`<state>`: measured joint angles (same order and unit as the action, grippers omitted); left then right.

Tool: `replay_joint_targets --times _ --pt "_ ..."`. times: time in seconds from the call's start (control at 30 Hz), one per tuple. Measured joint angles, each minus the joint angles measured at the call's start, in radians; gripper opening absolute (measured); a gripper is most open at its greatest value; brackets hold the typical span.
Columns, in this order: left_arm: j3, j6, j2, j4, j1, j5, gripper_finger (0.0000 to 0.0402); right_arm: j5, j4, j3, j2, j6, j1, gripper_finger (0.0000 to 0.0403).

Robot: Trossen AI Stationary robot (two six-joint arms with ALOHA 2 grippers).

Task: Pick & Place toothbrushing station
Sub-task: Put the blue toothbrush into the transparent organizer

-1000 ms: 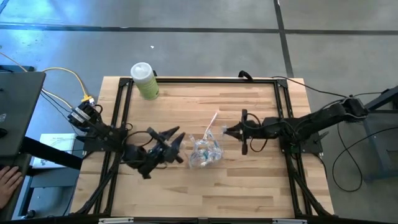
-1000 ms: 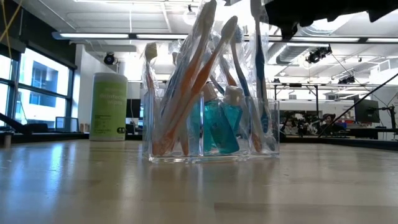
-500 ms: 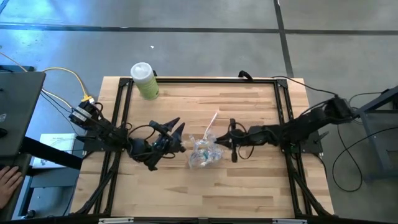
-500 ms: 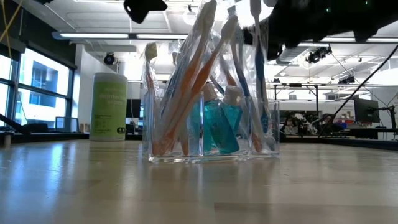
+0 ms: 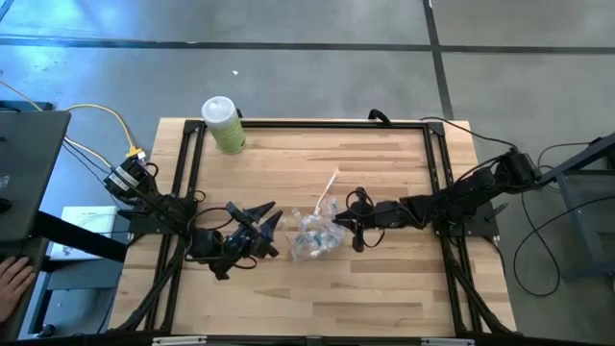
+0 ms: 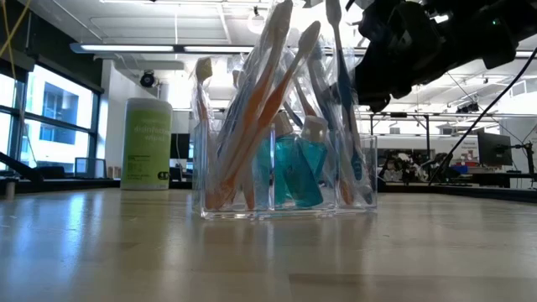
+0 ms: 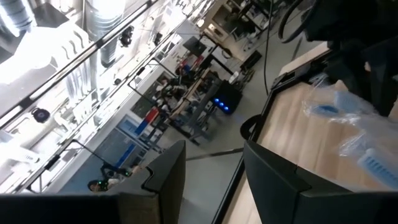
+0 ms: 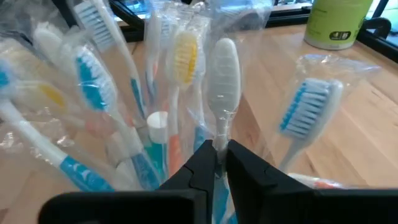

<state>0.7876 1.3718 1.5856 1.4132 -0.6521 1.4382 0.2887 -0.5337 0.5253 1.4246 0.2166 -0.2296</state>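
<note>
Where right pincer (image 8: 216,163) opens, a toothbrush (image 8: 222,93) stands

A light wooden table (image 5: 384,288) edged by a black frame (image 5: 307,124) stands on a grey floor; near its middle rests a clear plastic holder (image 6: 285,205) packed with wrapped toothbrushes (image 6: 268,101) and small teal bottles (image 6: 295,172); a light-green bottle (image 5: 224,126) with a white cap lies at the far left corner.
</note>
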Motion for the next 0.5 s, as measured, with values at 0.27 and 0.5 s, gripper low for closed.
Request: replay_joint_targets --times 0.27,0.5 --pt "-0.003 -0.043 0.0 0.0 0.021 0.007 0.0156 0.054 -0.025 0.0 0.0 -0.004 -0.027 0.0111" --pt "-0.006 -0.087 0.0 -0.071 0.02 0.008 0.0156 0.061 -0.039 0.0 -0.003 -0.087 -0.057 0.0215"
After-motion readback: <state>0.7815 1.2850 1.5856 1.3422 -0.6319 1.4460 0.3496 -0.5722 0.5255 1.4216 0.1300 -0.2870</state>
